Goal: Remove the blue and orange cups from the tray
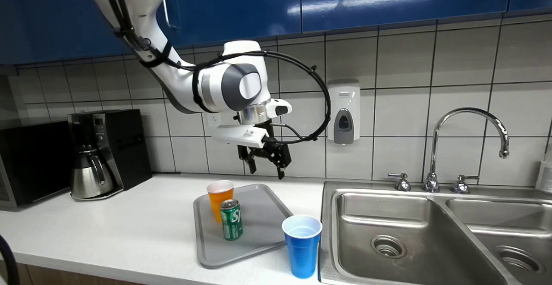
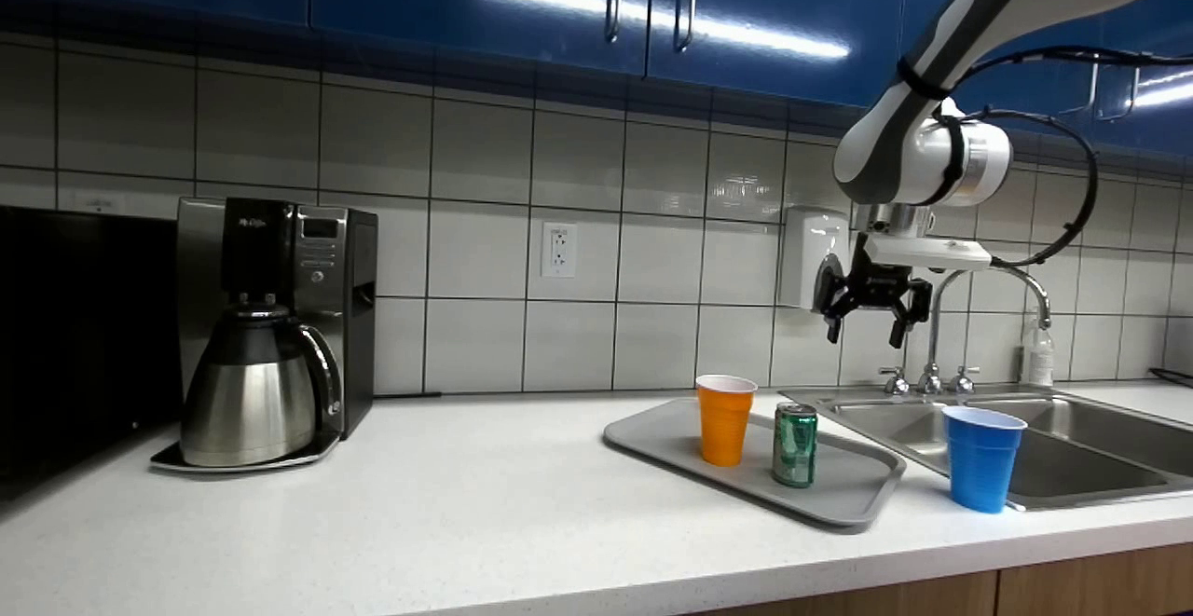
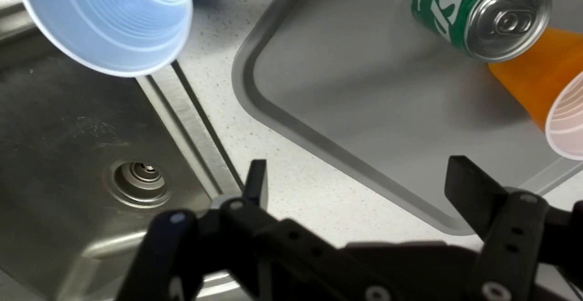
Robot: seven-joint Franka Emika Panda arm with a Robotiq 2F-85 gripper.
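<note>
Hand [image 2: 865,332], black, two-fingered, jointed: we mark it wide, its blocky dark fingers [image 3: 473,191] standing well apart. It hangs above the flat, white, speckled table [image 2: 466,504] from a white and grey robot arm [image 1: 185,84].

Orange tapered plastic cup [image 2: 725,430], pale inside: we log it upright, still on the grey, flat, low-rimmed tray [image 1: 267,216]. Green metal drink can [image 1: 231,223], white lettering, also upright on the tray, near the orange cup; we see a gap between the two in an exterior view.

Blue tapered plastic cup [image 1: 303,252], paler inside: upright on the table, off the tray, between a tray corner and the stainless steel double sink [image 1: 330,233]. It sits just beside the sink's edge; whether its base touches that edge, we can't tell.

Wrist view looks down: we get both cups partly cut by the frame, the can, much of the tray, plus part of the sink with a round metal drain [image 3: 139,182].

Background, quickly: we have a black and steel coffee maker [image 2: 317,299] with a rounded steel carafe [image 2: 247,411] well away from the tray, a white and grey soap dispenser [image 1: 343,112] on pale wall tiles [image 2: 475,346], a curved chrome faucet [image 1: 434,151] at the sink's back, glossy blue cabinets [image 1: 388,0] overhead.
</note>
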